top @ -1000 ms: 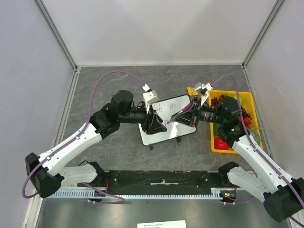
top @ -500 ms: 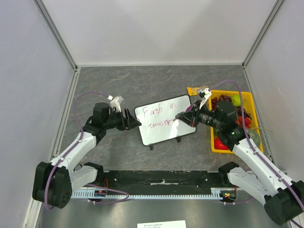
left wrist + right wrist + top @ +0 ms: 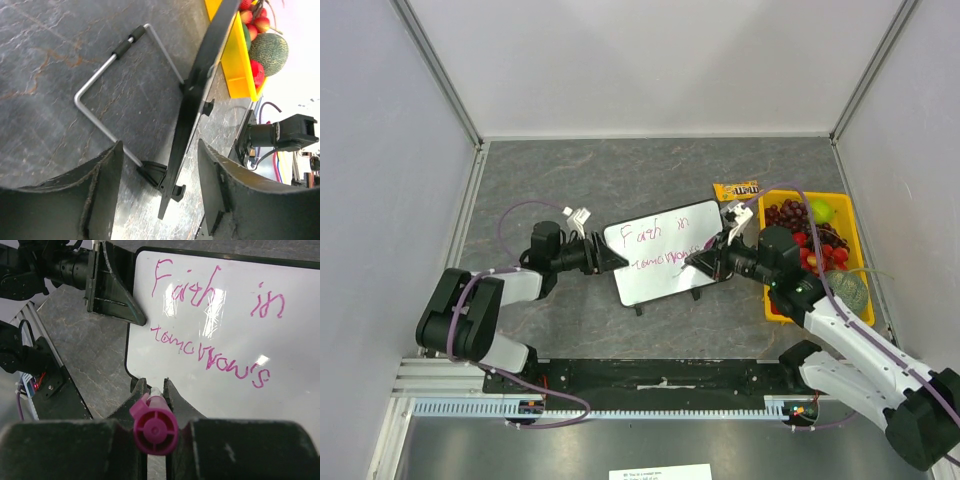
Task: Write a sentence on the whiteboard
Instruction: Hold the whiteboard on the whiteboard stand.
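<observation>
Right of black-framed whiteboard (image 3: pixel 660 262): yellow plastic tray (image 3: pixel 844 205), orange packet (image 3: pixel 737 189).
Left jaws: apart, at its left edge.
Right jaws: clamped on pink marker (image 3: pixel 154 424).

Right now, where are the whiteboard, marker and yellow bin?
whiteboard (image 3: pixel 662 286), top external view, bare lower surface
marker (image 3: pixel 154 426), right wrist view, pink rear cap
yellow bin (image 3: pixel 772 312), top external view, near left corner

My top view looks down on the whole surface (image 3: pixel 620 170); both wrist views crowd the whiteboard (image 3: pixel 665 282), left edge-on, right face-on.
</observation>
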